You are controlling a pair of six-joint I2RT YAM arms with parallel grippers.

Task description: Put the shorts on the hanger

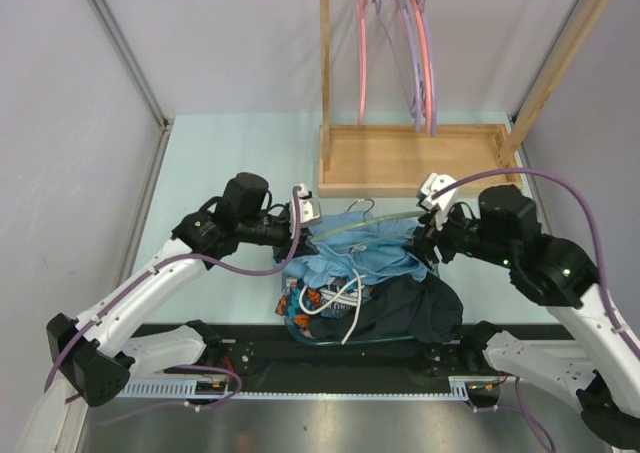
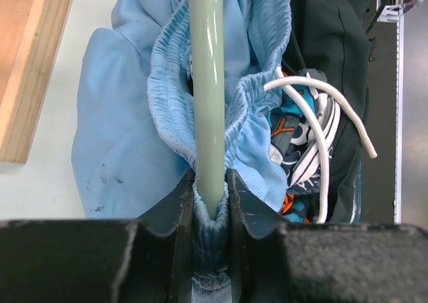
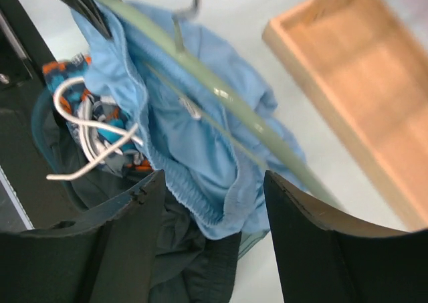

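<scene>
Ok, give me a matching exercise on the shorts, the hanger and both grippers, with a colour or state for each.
Things:
1. shorts
2. hanger
3. left gripper
4. right gripper

Colour or state:
a. open, holding nothing
b. sage green
c. shut on the hanger
d. sky blue

Pairs: 1-d, 2-b, 3-c, 4-a.

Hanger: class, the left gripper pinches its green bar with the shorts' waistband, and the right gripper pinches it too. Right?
No: the right wrist view shows the right gripper open, gripping nothing. The left gripper does pinch the hanger and shorts.
</scene>
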